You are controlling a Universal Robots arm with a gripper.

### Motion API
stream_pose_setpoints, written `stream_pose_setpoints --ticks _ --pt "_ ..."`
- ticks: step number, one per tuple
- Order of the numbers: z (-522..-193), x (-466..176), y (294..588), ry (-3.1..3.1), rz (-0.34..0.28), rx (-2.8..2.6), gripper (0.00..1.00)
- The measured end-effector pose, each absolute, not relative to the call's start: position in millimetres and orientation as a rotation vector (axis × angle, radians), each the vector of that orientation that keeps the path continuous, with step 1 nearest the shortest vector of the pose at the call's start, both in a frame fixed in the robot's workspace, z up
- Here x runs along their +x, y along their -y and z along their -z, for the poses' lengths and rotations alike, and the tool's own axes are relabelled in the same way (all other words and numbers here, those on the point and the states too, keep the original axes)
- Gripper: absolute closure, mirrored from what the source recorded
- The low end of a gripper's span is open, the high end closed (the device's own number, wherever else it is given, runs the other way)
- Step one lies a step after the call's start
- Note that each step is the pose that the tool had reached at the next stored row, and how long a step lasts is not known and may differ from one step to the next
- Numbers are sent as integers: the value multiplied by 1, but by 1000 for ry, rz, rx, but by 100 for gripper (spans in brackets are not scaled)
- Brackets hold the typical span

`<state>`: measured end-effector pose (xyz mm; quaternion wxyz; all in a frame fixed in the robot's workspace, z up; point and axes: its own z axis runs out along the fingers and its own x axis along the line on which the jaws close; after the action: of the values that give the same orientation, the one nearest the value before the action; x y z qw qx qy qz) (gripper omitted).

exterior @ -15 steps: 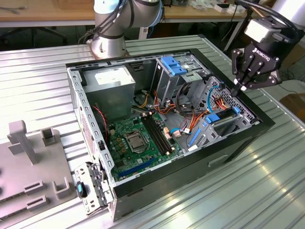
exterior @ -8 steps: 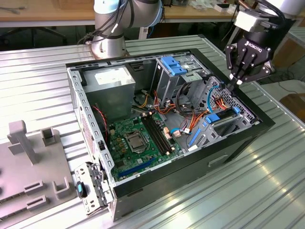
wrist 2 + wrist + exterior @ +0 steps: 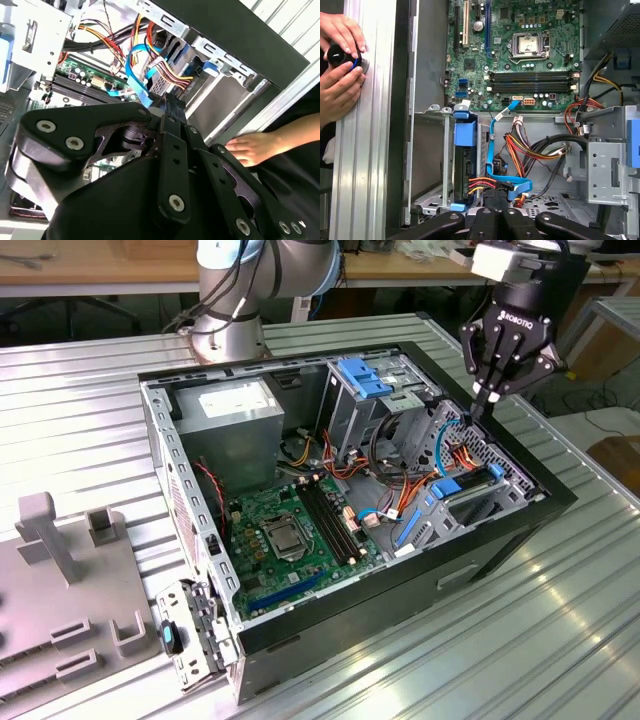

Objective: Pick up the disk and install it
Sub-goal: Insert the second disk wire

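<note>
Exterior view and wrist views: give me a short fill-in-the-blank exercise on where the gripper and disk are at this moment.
1. The gripper hangs above the open computer ____.
2. The disk sits on edge in its bay, framed by ____ plastic rails.
3. In the first wrist view, a person's hands hold a round ____ knob on the metal table.

Missing words: case; blue; black

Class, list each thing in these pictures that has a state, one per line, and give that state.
Case: lying on its side, side panel off.
Disk: seated upright in its bay, blue cable not plugged in.
Claw: fingers together above the disk bay, holding the blue cable.
Processor socket: latched, no cooler fitted.
Hands: on the table edge, holding a black knob.
</note>
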<state>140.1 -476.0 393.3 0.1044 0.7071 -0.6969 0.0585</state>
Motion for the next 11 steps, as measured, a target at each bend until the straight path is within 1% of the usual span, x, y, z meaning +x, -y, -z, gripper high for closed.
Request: stream_pose_setpoints --ticks 3,5,11 --pt "-394 140 470 2028 -224 2054 89" --pt "-394 139 468 2019 -241 2044 89" --pt "-394 137 465 2017 -245 2041 89"
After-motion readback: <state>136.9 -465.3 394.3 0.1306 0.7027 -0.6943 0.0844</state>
